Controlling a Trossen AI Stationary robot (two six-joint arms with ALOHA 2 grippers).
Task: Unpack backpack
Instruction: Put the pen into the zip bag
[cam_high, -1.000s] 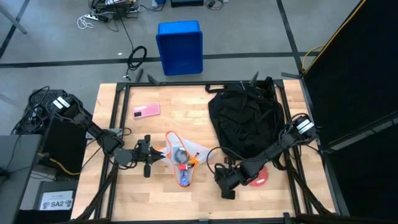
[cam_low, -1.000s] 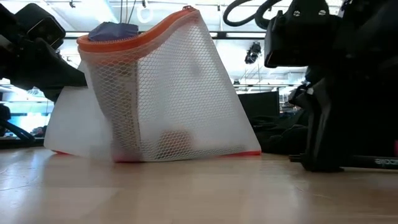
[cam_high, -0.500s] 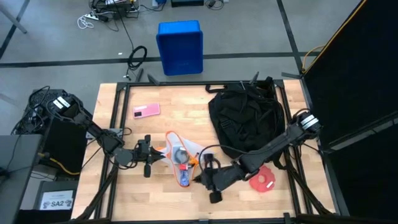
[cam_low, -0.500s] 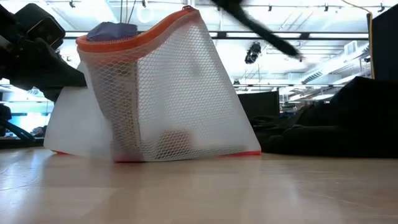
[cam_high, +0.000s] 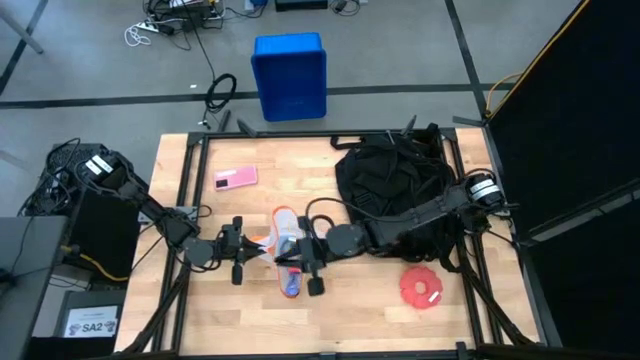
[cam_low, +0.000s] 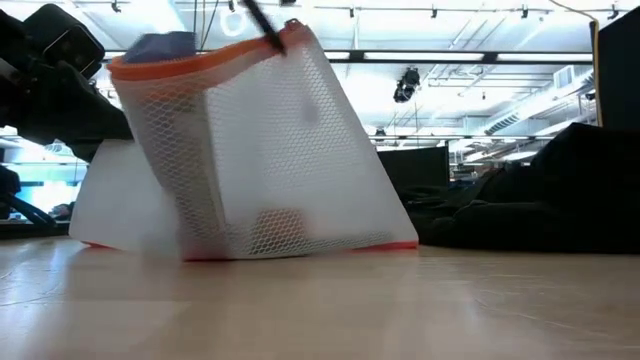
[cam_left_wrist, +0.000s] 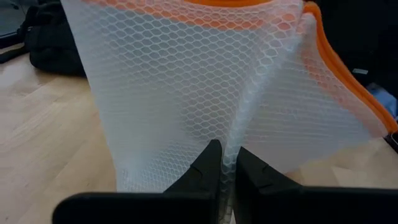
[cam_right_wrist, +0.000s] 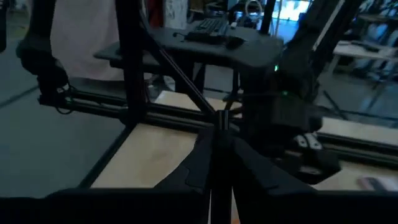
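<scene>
A white mesh pouch (cam_high: 288, 262) with an orange zip rim stands near the middle of the table, things showing inside it. My left gripper (cam_high: 258, 256) is shut on its left side. My right gripper (cam_high: 292, 256), shut, reaches in from the right and hovers at the pouch's top rim (cam_low: 290, 30). Its fingers (cam_right_wrist: 217, 146) show nothing between them. The black backpack (cam_high: 395, 195) lies on its side at the table's far right, behind my right arm, straps spread. My left gripper pinches the pouch's white mesh wall (cam_left_wrist: 225, 140) between its two fingers, coming in level from the table's left. The pouch stands upright with its bottom edge (cam_low: 300, 250) on the table. My right gripper is close to the orange rim; I cannot tell whether it touches it.
A red disc (cam_high: 422, 287) lies on the table near the front right. A pink flat item (cam_high: 235, 178) lies at the far left. A blue crate (cam_high: 290, 75) stands on the floor beyond the far edge. Bare wood shows along the near edge.
My right gripper has risen from the table beside the red disc and swung toward the table's left until it reached the pouch, tipping from pointing down to nearly level. The pouch's top has leaned toward the table's left; its bottom edge has stayed put.
</scene>
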